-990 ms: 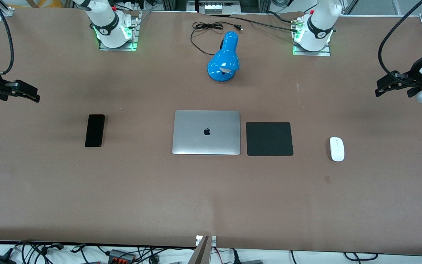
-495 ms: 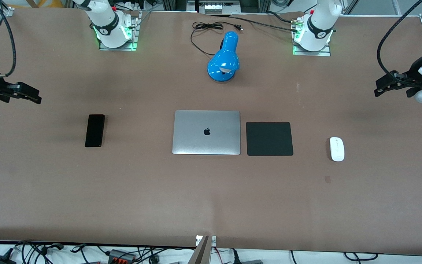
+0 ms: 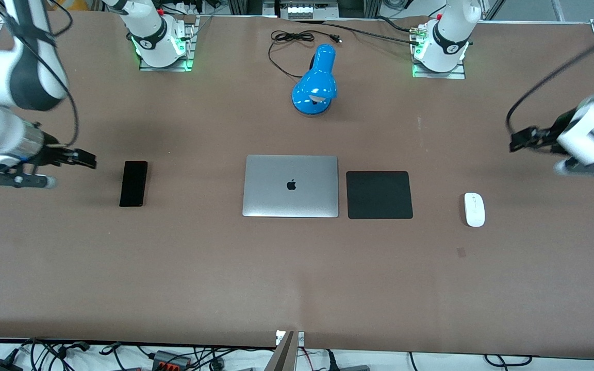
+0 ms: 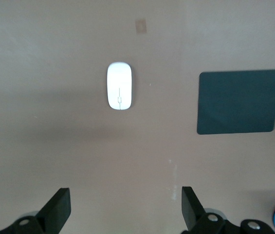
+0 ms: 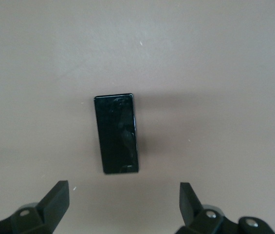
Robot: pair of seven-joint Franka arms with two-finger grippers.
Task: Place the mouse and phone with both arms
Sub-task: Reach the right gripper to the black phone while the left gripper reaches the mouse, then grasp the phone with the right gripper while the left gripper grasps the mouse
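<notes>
One phone [image 3: 133,183] lies on the surface [image 3: 297,278] toward the right arm's end, one mouse [image 3: 474,209] toward the left arm's. The right hand [image 3: 84,159] and left hand [image 3: 520,139] hang spread wide, empty.

Clearly a robotics lab. Two arm bases [image 3: 160,44] bolted to a brown-covered table [image 3: 297,278]; loose cables and power adapters [image 3: 168,356] along its edge.
</notes>
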